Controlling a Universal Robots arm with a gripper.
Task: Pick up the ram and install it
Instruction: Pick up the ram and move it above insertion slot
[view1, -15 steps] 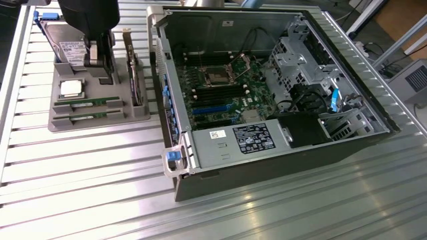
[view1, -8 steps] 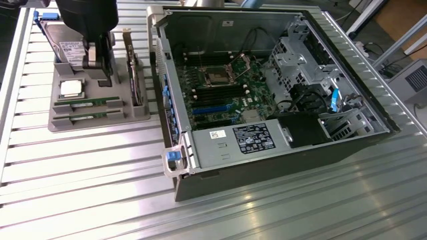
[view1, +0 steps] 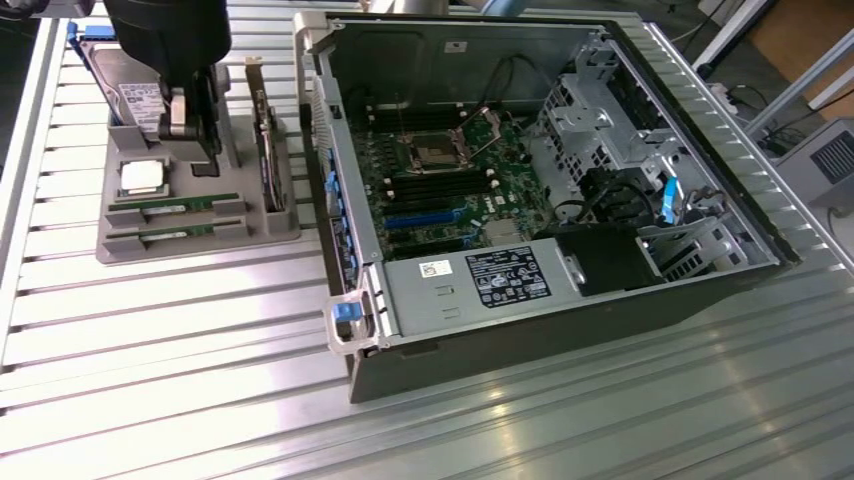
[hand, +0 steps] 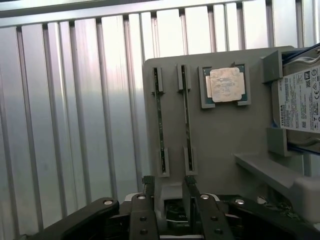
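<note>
Across the slatted metal table (view1: 160, 330), the open computer case (view1: 400, 60) takes the exterior view's right, its motherboard (view1: 454, 170) bare to the camera. Over on the exterior view's left sits the grey parts tray (view1: 200, 250), and the dark arm (view1: 167, 35) hangs right above it. On the tray there's a hard drive (hand: 300, 97), then the silver processor chip (hand: 226, 85). And now what matters: a ram stick (hand: 186, 117) stands on edge in its holders just beside that chip, with a twin stick (hand: 159, 117) in the neighbouring slot. Neither is lifted, so I'd call this the reach-in stage. The gripper (hand: 170, 200) is released, fingers spread and holding nothing, hovering near the sticks' ends. Which of the two it's lined up on is hard to call from this angle. To do this well, I reckon it should centre on one stick, clear of its twin. The jaws want to be square to the board, gripping mid-length between the holders, and the pull wants to be straight out so nothing binds or flexes.
</note>
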